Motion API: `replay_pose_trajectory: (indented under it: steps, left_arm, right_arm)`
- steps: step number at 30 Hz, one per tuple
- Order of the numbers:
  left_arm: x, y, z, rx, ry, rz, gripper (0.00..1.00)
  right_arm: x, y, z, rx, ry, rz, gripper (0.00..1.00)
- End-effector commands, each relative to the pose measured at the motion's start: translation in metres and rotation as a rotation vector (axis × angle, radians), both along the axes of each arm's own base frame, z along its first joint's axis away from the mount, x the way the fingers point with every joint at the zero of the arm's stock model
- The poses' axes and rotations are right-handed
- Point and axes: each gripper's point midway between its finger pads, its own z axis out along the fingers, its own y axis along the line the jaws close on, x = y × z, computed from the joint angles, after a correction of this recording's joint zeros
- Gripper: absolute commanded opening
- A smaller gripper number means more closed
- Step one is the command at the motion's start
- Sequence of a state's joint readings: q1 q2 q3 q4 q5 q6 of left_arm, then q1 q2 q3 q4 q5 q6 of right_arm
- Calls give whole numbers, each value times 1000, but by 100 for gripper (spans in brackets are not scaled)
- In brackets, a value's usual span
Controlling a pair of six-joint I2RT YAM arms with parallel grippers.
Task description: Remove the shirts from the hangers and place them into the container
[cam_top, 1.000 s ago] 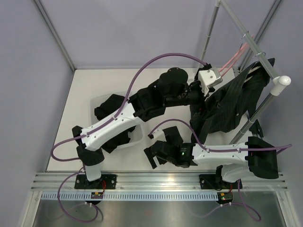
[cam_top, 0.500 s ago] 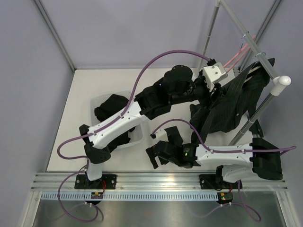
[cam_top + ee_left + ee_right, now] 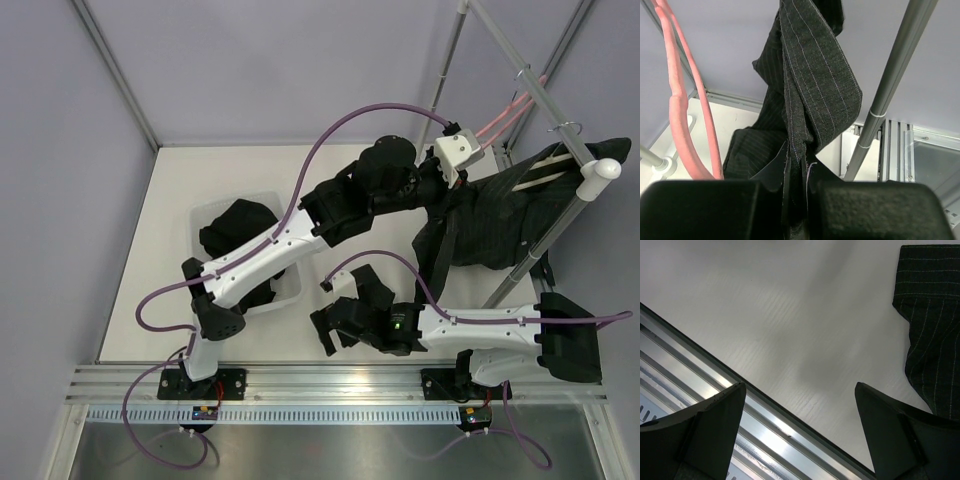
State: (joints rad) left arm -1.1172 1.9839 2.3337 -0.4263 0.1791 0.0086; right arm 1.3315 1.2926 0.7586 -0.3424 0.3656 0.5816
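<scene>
Left hand [image 3: 796, 200] clenched on pinstriped shirt [image 3: 812, 85], pink hanger [image 3: 677, 100] beside it, right hand [image 3: 799, 405] released over table [image 3: 765, 305]

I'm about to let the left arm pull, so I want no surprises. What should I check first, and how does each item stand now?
1. Left gripper jaws shut on the pinstriped shirt: ok.
2. Shirt off the cream hanger: not ok, it hangs on it.
3. Right gripper open and empty: ok.
4. Pink hanger apart from the pinched fold: ok.
5. Container has room beside the black shirt: cannot tell, the left arm covers part.
</scene>
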Motion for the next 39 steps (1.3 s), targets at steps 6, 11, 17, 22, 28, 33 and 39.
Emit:
replay_pose_trajectory:
  steps: [6,11,17,22,28,33,39]
  left_arm:
    - [-6,-5,58,-193,-93,-29,0]
    - [9,-5,73,-259,-77,53,0]
    - [16,-15,84,-323,-52,44,0]
    - [34,-23,68,-320,-22,68,0]
    - [52,-7,55,-270,10,115,0]
    - [49,27,44,-180,18,145,0]
    - [28,88,46,-32,94,183,0]
  right_arm:
    - [3,8,3,-3,-16,-23,99]
    - [1,12,6,-4,-17,-15,99]
    - [1,17,9,-4,-20,-9,100]
    - [1,17,10,-9,-28,-12,99]
    - [2,14,5,-24,-28,-16,99]
    - [-2,13,-1,-15,-14,-7,100]
    - [-11,12,4,13,-24,74,100]
